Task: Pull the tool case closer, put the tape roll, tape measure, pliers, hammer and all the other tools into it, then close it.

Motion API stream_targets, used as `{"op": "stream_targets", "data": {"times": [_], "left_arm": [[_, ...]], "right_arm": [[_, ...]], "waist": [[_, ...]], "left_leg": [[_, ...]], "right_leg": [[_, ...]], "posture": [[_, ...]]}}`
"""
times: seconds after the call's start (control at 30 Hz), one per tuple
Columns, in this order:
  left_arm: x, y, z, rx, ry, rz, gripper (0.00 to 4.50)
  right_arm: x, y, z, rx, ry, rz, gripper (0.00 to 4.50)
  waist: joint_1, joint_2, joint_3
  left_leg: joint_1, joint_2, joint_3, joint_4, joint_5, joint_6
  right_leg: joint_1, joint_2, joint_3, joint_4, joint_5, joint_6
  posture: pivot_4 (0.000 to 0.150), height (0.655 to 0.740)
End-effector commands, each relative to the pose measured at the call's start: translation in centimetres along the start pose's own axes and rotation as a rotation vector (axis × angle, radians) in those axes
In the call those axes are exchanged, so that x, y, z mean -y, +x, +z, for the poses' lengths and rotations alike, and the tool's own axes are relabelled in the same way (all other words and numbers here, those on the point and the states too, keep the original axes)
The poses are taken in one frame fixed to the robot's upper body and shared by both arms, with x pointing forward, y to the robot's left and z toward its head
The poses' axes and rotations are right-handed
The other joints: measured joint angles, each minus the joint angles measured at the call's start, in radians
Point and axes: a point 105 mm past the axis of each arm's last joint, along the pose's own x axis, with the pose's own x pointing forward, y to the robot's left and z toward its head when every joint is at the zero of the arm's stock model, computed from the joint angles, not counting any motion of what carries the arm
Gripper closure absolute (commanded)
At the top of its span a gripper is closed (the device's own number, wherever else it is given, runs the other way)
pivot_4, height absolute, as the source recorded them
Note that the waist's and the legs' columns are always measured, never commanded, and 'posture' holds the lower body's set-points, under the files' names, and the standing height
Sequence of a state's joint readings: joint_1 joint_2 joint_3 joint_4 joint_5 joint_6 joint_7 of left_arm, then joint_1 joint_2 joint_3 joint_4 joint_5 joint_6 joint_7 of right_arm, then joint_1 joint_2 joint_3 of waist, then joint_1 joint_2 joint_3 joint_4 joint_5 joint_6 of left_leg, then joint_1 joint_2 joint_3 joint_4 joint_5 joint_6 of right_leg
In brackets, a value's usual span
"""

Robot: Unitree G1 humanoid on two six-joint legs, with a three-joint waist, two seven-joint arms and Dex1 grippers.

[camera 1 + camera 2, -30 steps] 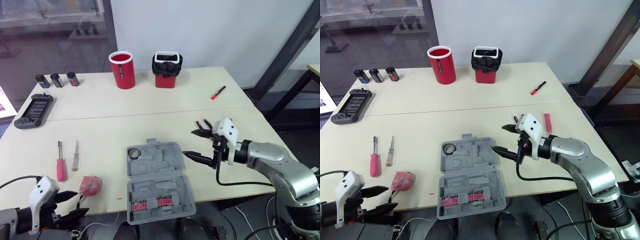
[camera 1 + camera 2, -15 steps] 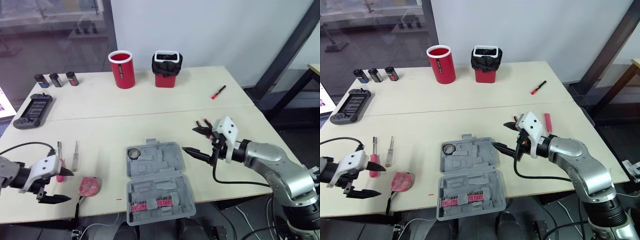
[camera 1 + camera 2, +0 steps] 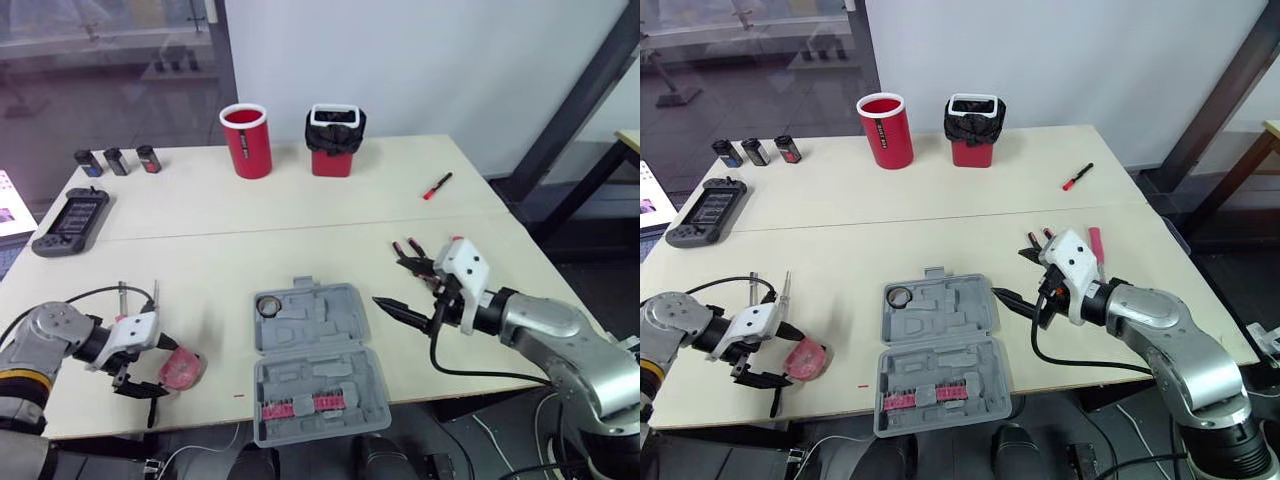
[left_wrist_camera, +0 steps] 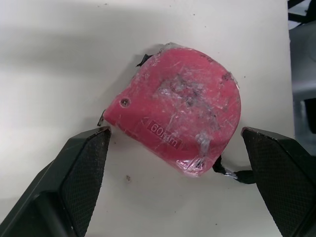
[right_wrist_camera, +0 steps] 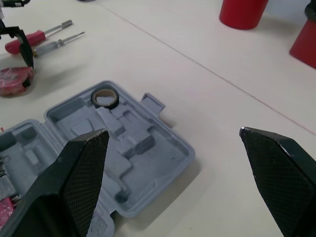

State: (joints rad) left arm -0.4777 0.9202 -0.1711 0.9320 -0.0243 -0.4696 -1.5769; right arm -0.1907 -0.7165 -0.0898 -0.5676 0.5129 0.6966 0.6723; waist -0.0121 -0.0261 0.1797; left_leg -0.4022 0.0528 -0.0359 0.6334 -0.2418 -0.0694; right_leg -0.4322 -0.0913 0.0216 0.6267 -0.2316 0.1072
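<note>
Head views look down over the table (image 3: 300, 200) from its near edge — left wrist close above the tape measure (image 4: 177, 106), right wrist facing the case (image 5: 143, 148).

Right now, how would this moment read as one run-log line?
left gripper: open, straddling red plastic tape measure | right gripper: open, beside open grey plastic tool case | black tape roll: in case

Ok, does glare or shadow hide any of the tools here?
Left wrist view: glints on the wrapped tape measure, print legible. Right wrist view: tool case throws a soft shadow, tape roll plain inside. Left eye view: reflections only on the glass wall.
</note>
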Motion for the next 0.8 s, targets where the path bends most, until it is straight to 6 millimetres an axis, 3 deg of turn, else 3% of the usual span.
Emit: {"op": "stream_targets", "data": {"times": [0.03,0.1,0.33,0.73,0.8], "left_arm": [[1.3,0.9,-1.6,-0.04,-0.061,-0.055,0.28],[1.5,1.0,-1.8,-0.044,-0.066,-0.065,0.84],[1.7,1.2,-1.8,-0.024,-0.074,-0.05,4.42],[1.6,0.0,-0.1,0.042,-0.03,-0.025,4.47],[2.2,-0.1,0.0,0.045,-0.036,-0.047,3.91]], "right_arm": [[0.2,-0.6,1.2,0.025,-0.04,-0.02,0.0],[0.3,-0.7,1.2,0.023,-0.04,-0.023,0.0],[0.4,-0.6,1.3,0.026,-0.042,-0.026,0.0],[0.8,-0.1,1.4,0.031,-0.042,-0.011,0.0],[0.8,-0.1,1.4,0.03,-0.043,-0.01,0.0]], "waist": [[0.0,0.0,0.0],[-0.002,0.0,0.0],[-0.006,0.0,0.0],[-0.004,0.0,0.0],[-0.004,0.0,0.0]], "left_leg": [[0.002,0.0,0.0,0.0,0.0,0.001],[0.008,0.0,0.0,-0.001,0.001,0.001],[0.011,0.0,0.001,-0.002,0.001,0.001],[0.01,0.0,0.001,-0.002,0.0,0.001],[0.01,0.0,0.001,-0.002,0.0,0.001]], "right_leg": [[0.001,0.0,0.0,0.001,0.0,0.0],[0.005,0.0,0.001,0.002,0.0,0.0],[0.006,0.0,0.002,0.002,-0.001,0.0],[0.006,0.001,0.003,0.002,-0.001,0.0],[0.005,0.001,0.003,0.002,-0.001,0.0]], "posture": [[0.15,0.7387],[0.15,0.7387],[0.15,0.7387],[0.15,0.7387],[0.15,0.7387]]}}
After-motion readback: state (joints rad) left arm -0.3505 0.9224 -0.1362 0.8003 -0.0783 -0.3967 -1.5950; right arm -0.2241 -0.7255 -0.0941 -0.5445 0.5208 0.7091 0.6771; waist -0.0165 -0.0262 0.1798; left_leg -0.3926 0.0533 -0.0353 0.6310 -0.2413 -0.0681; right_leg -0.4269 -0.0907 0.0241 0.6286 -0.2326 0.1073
